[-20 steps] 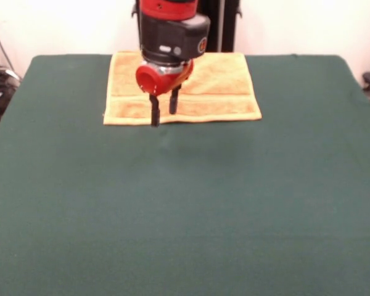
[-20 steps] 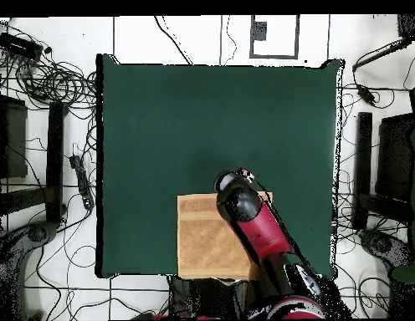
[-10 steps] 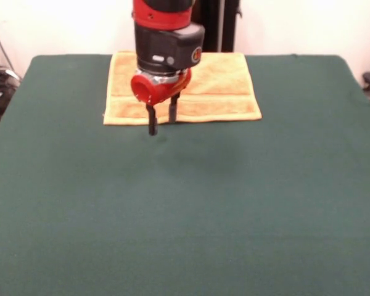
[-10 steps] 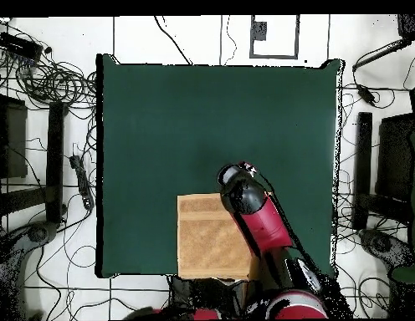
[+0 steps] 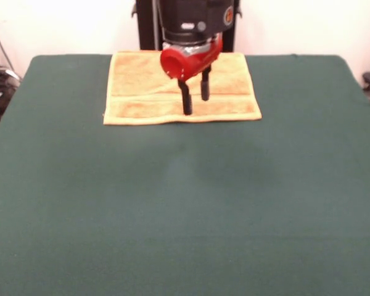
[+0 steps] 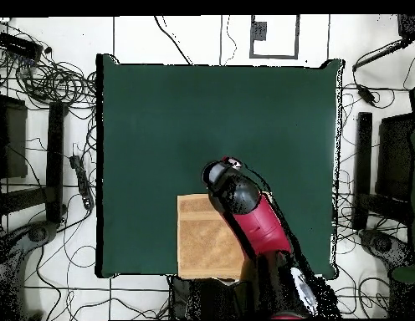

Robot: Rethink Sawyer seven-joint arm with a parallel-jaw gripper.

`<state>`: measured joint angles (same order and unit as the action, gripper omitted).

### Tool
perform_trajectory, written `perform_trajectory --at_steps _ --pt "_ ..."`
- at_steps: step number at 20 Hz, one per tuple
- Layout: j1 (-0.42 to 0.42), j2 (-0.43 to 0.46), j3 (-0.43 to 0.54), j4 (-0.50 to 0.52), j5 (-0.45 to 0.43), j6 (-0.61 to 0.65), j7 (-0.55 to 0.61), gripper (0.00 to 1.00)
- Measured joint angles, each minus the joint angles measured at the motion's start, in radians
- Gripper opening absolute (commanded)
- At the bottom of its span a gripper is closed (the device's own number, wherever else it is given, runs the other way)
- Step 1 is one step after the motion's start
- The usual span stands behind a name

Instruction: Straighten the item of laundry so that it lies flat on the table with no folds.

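Looking across the bench point(image 5: 80, 203) from left to right, I see bare green cloth first, then the towel point(image 5: 142, 86) lying at the far side, close under the robot's pedestal, then green again out to the right edge. The towel looks nearly flat, though a straight line runs across it parallel to its near hem, which I take for a fold or a doubled strip rather than just the woven band; I cannot be sure which. Above the green cloth just in front of the towel's near hem the hand point(image 5: 195, 98) hangs with its two black fingers point(image 5: 186, 102) wide apart and nothing between them, the tips seeming to hover over the cloth rather than press it. From overhead the arm covers the towel's right part, with the left part point(image 6: 198, 242) showing. Being terry, it should be light, soft and limp, dragging a little on the felt rather than sliding, so a pinch at the near hem or a near corner seems the sensible hold, pulling toward the open bench.
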<state>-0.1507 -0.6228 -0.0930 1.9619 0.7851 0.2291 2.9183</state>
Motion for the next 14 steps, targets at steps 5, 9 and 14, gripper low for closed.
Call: perform_trajectory --at_steps 5,9,14 --pt "-0.002 -0.034 0.0 0.002 -0.023 0.0 0.0 1.0" --pt "-0.036 -0.046 0.004 0.004 -0.081 -0.019 0.0 1.0" --pt "-0.098 -0.04 0.023 0.012 -0.162 -0.091 0.0 1.0"
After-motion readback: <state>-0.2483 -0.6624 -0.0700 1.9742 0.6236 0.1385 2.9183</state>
